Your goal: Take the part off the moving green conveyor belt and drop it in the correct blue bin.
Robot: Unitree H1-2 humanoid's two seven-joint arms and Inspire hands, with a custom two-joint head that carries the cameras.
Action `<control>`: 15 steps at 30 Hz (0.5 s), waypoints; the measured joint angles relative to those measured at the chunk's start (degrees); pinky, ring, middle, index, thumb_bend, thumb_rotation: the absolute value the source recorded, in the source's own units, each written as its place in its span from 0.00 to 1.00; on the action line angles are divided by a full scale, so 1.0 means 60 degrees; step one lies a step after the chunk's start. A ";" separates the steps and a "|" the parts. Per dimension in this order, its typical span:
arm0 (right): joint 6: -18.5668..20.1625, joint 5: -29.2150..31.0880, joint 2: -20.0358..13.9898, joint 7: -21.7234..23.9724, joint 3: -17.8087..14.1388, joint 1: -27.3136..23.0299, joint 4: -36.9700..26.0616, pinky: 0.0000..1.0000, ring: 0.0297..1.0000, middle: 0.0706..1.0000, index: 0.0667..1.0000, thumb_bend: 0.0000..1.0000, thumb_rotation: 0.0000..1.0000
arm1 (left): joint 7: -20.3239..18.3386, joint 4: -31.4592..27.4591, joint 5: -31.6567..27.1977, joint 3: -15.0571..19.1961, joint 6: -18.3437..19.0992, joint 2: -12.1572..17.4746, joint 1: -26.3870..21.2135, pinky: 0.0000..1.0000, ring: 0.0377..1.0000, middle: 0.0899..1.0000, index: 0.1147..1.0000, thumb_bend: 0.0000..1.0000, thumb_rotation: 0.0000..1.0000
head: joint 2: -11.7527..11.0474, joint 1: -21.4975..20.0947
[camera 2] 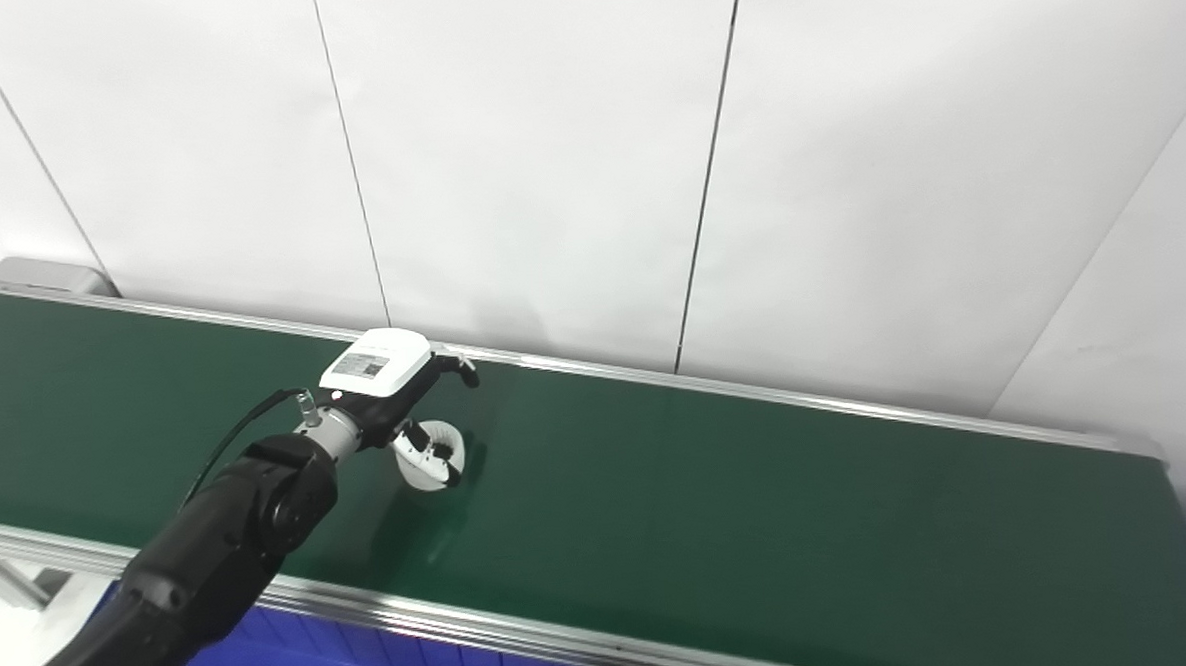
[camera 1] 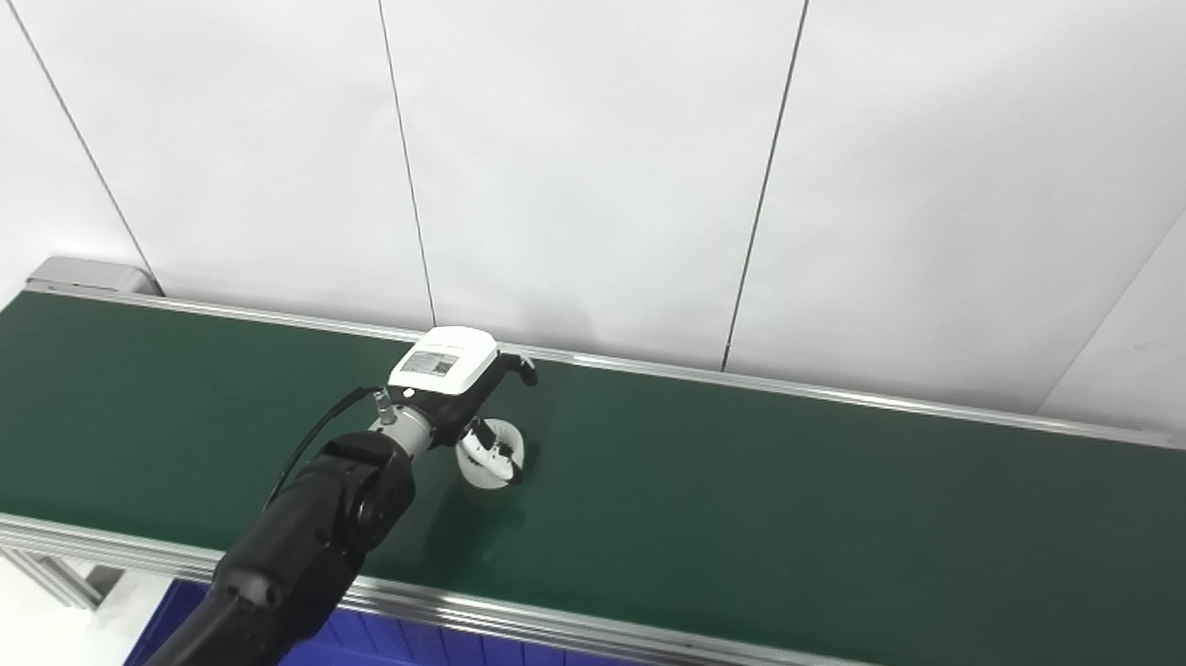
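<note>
The left hand [camera 1: 458, 384] is stretched out over the green conveyor belt [camera 1: 760, 486] with its fingers [camera 1: 480, 440] curled down onto a white ring-shaped part [camera 1: 493, 457] that is tilted on the belt, whether firmly gripped cannot be told, while a blue bin [camera 1: 387, 662] is seen below the near rail

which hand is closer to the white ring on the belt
Left. The left hand is right over the white ring on the green belt, one finger reaching into it. The right hand is not in view.
</note>
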 measured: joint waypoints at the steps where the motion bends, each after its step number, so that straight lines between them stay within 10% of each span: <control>1: 0.0000 0.0002 0.0003 0.0001 0.0023 0.0015 -0.0011 0.85 0.95 1.00 1.00 0.73 1.00 | -0.0217 0.0014 0.0089 -0.0136 0.0009 0.0012 -0.0083 0.89 0.82 0.75 0.63 0.93 0.28 | 0.0000 0.0000; 13: 0.0000 -0.0024 0.0088 -0.0001 0.0141 0.0102 -0.0250 0.84 0.94 1.00 1.00 0.75 1.00 | -0.1263 0.0745 0.0463 -0.1219 0.0049 -0.0058 -0.0906 0.74 0.68 0.62 0.51 0.93 0.26 | 0.0206 -0.0147; 15: 0.0000 -0.0050 0.0088 -0.0002 0.0142 0.0122 -0.0263 0.83 0.94 1.00 1.00 0.75 1.00 | -0.1340 0.0870 0.0258 -0.1151 0.0043 -0.0102 -0.0957 0.72 0.60 0.53 0.44 0.61 0.12 | 0.0249 -0.0191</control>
